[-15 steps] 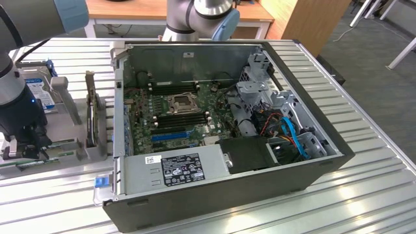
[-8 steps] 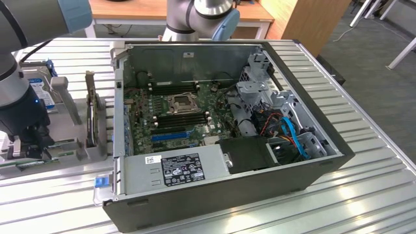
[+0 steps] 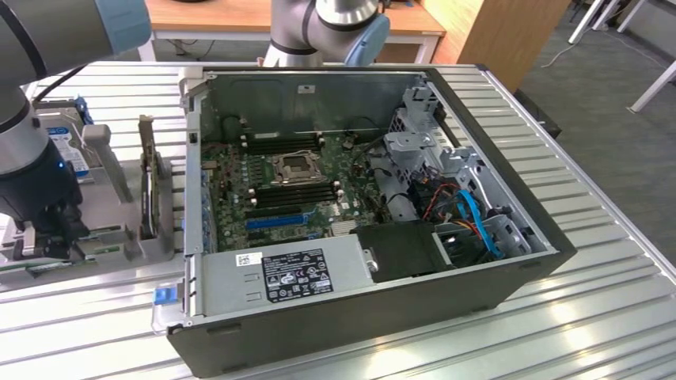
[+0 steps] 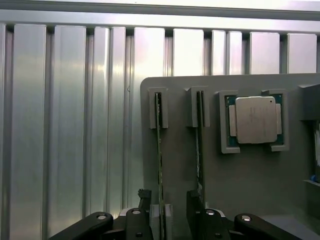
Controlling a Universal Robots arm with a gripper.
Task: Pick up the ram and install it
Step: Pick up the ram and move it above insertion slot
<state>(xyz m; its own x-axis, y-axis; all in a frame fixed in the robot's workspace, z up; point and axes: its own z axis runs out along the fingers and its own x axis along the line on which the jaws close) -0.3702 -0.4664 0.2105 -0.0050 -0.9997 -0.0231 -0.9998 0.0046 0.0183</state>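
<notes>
Two dark fingers (image 4: 145, 207) of the gripper (image 4: 170, 217) stand wide apart, one on either side of the ram (image 4: 159, 150); whether either finger touches it I cannot tell. The ram is a thin green board standing on its long edge. Its far end is seated in a small grey bracket on the holder (image 4: 250, 190), a flat matte grey plate. Just beside it, a second stick (image 4: 199, 145) stands the same way in its own bracket, running down to one of the fingers. Past the second stick, a square silver processor (image 4: 255, 120) lies flat in a framed recess of the same plate.

In the exterior view, the arm (image 3: 27, 134) stands at the exterior view's left, its wrist pointing straight down with the gripper low over the holder. The arm is smooth grey tubing with blue caps at the joints. Near it a hard drive (image 3: 66, 127) with a blue label stands upright, and a dark card (image 3: 153, 190) stands on edge between the arm and the computer case (image 3: 349, 340).

Everything rests on a table (image 3: 591, 317) of ribbed, shiny metal slats. The case is dark grey metal, lying on its side with the panel off, well apart from the ram. Inside are a green motherboard (image 3: 285, 190) with a square socket and black slots, a grey power supply (image 3: 285, 277) with a label, and blue cables (image 3: 480, 226). Farther back are a wooden desk (image 3: 243, 20) and a grey carpeted floor (image 3: 623, 142).
</notes>
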